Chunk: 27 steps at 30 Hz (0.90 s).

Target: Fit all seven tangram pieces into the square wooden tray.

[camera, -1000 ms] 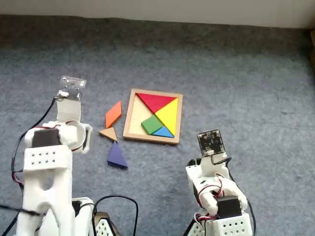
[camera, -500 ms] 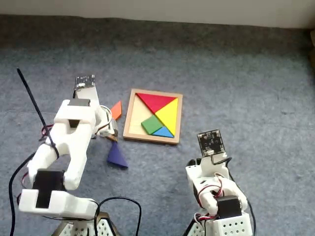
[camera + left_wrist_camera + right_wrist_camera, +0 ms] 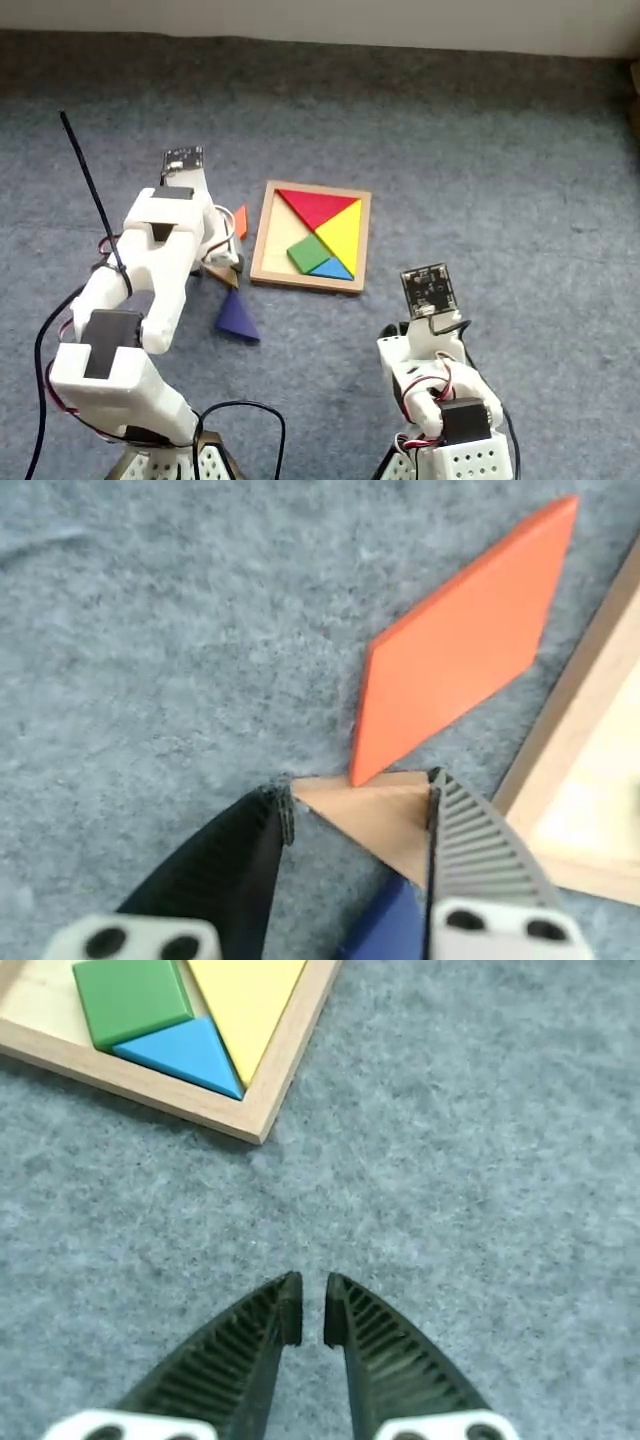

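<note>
The high camera is looking down over the table [image 3: 500, 150] from afar. The wrist cameras are facing down past the left end effector [image 3: 358, 798] and right end effector [image 3: 305, 1312], close to the surface. All three are sharing the rim of the wooden tray [image 3: 305, 283].

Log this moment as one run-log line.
left hand: open, straddling tan triangle | right hand: shut, empty, over carpet | tray: four of seven seated | outside: orange parallelogram, dark blue triangle

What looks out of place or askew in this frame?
Nothing damaged. Three pieces lie outside the tray on the carpet: orange parallelogram, tan triangle, blue triangle. The orange corner touches the tan triangle, which sits between the left gripper's fingers.
</note>
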Available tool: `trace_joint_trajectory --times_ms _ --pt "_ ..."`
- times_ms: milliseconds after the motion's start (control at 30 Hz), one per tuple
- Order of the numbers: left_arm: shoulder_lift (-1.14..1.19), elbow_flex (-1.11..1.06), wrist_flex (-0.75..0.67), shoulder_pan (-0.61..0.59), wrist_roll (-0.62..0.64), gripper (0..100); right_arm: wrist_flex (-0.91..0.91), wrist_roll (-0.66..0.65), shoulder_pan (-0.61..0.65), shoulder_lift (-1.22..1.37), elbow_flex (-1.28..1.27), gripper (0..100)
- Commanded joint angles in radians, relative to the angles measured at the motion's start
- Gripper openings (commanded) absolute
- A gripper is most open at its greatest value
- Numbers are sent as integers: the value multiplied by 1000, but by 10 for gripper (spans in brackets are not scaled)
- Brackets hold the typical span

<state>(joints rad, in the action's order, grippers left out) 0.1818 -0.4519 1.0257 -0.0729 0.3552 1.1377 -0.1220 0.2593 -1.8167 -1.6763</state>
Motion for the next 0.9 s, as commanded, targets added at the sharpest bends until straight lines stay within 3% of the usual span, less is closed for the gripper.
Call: trace_joint_trajectory --times_ms 0,333,733,867 --pt "-2 45 -18 -10 2 171 5 9 -12 -13 -119 55" --pt "-5 41 -20 -8 -2 82 10 9 -12 -13 -119 55" --pt "-56 36 -12 -8 -5 76 12 9 -12 -13 -119 55" --pt "-173 2 2 -8 -83 77 12 9 -12 -13 -119 55"
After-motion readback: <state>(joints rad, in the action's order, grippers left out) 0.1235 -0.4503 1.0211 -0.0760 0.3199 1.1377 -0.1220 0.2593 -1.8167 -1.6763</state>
